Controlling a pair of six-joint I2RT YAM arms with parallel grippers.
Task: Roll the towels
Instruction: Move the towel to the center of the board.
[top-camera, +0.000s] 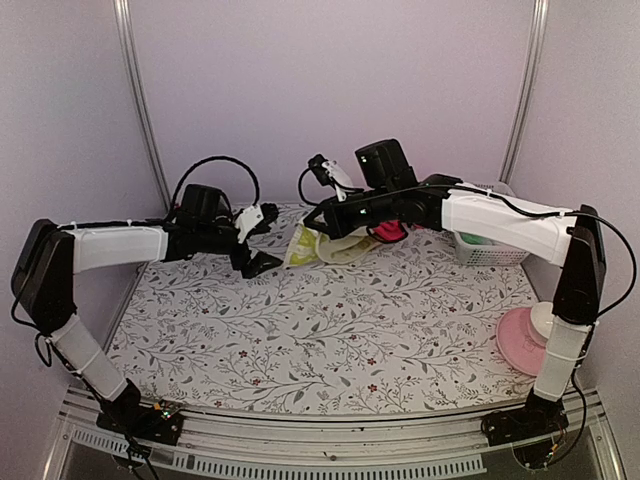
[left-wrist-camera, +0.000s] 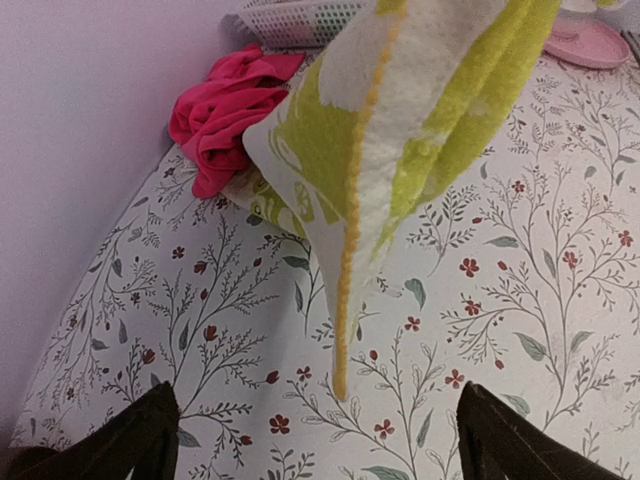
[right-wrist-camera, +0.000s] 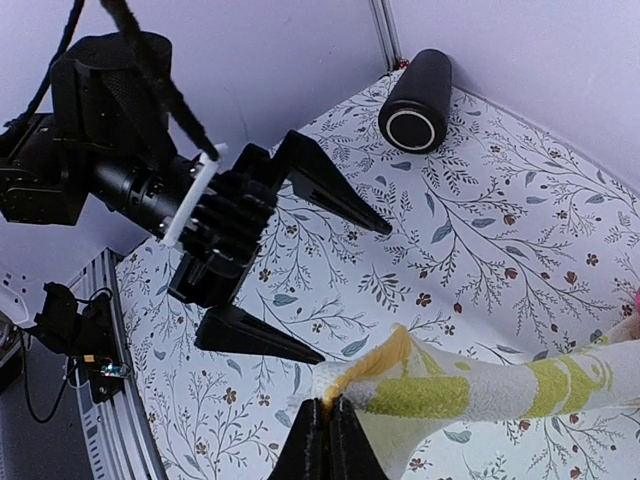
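Note:
A yellow-green and white towel (top-camera: 318, 245) with a yellow hem hangs at the back of the table. My right gripper (right-wrist-camera: 325, 425) is shut on its corner and holds it up; the towel (right-wrist-camera: 470, 390) trails off to the right. It also hangs in the left wrist view (left-wrist-camera: 400, 130), its low corner just above the cloth. A crumpled hot pink towel (left-wrist-camera: 225, 115) lies behind it, also seen in the top view (top-camera: 389, 231). My left gripper (top-camera: 257, 240) is open and empty, just left of the hanging towel; its fingers (right-wrist-camera: 270, 340) show in the right wrist view.
A white basket (top-camera: 488, 245) with a green towel stands at the back right. A pink plate with a white bowl (top-camera: 530, 335) sits at the right edge. A black cylinder (right-wrist-camera: 416, 88) lies at the back left by the wall. The flowered tablecloth (top-camera: 330, 330) covers the table.

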